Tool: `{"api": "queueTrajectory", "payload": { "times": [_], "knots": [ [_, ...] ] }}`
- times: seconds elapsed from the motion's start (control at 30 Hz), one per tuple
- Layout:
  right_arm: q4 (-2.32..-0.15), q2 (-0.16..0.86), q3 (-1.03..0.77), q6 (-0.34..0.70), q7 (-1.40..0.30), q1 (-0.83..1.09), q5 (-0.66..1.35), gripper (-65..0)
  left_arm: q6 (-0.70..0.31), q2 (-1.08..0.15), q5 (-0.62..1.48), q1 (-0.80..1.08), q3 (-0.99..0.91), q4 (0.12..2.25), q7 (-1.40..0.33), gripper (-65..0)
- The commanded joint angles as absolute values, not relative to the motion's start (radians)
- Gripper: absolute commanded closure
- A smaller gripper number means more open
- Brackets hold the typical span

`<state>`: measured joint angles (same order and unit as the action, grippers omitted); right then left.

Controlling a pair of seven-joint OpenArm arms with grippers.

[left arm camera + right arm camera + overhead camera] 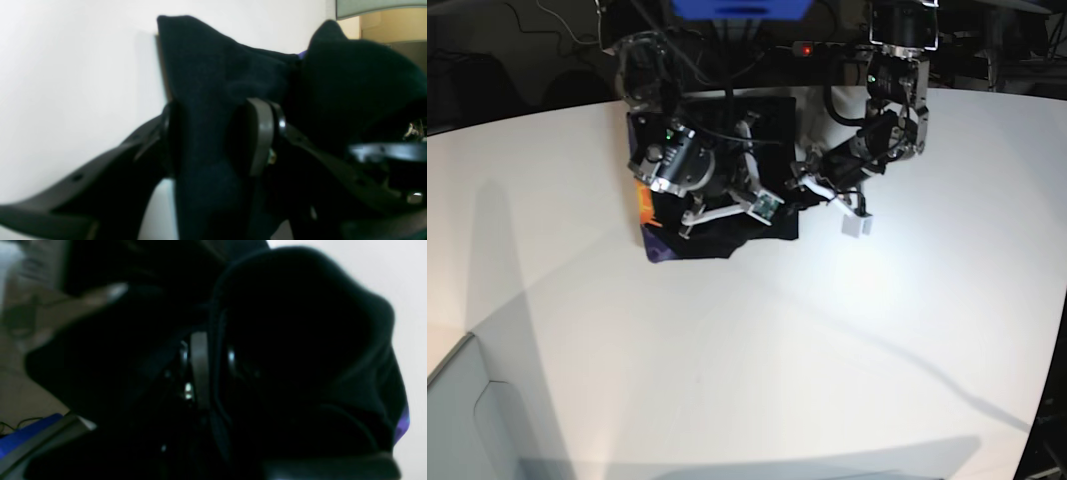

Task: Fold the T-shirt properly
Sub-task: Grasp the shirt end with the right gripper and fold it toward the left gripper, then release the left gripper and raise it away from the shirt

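The black T-shirt (717,238) lies bunched at the far middle of the white table (827,350). An orange and purple print shows at its left edge (643,205). My left gripper (803,190) is at the shirt's right edge. In the left wrist view it (213,140) is part open around a raised fold of the black cloth (206,66). My right gripper (770,206) is over the shirt's lower right part. In the right wrist view it (215,363) appears shut on dark cloth (300,323), with a purple strip (402,423) at the edge. The two grippers are close together.
The table's far edge runs right behind the shirt, with cables and a blue object (742,8) beyond it. Both arms reach in from the back. A pale grey box-like object stands at the table's front left corner (467,335).
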<state>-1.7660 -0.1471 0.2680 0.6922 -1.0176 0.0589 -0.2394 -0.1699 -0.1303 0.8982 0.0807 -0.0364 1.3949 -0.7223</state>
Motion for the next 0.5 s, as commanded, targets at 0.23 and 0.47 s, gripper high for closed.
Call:
{"api": "queueTrajectory", "payload": {
  "times": [0.23, 0.47],
  "knots": [
    [-1.779, -0.157, 0.308, 0.698, -0.995, 0.039, -0.22, -0.3, -0.162, -0.137, 0.883, 0.084, -0.041, 1.406, -0.736, -27.4],
    [-1.733, -0.157, 0.303, 0.698, -0.951, 0.024, -0.222, -0.4, -0.162, -0.159, 0.892, 0.084, -0.042, 1.408, -0.74, -27.4]
  ]
}}
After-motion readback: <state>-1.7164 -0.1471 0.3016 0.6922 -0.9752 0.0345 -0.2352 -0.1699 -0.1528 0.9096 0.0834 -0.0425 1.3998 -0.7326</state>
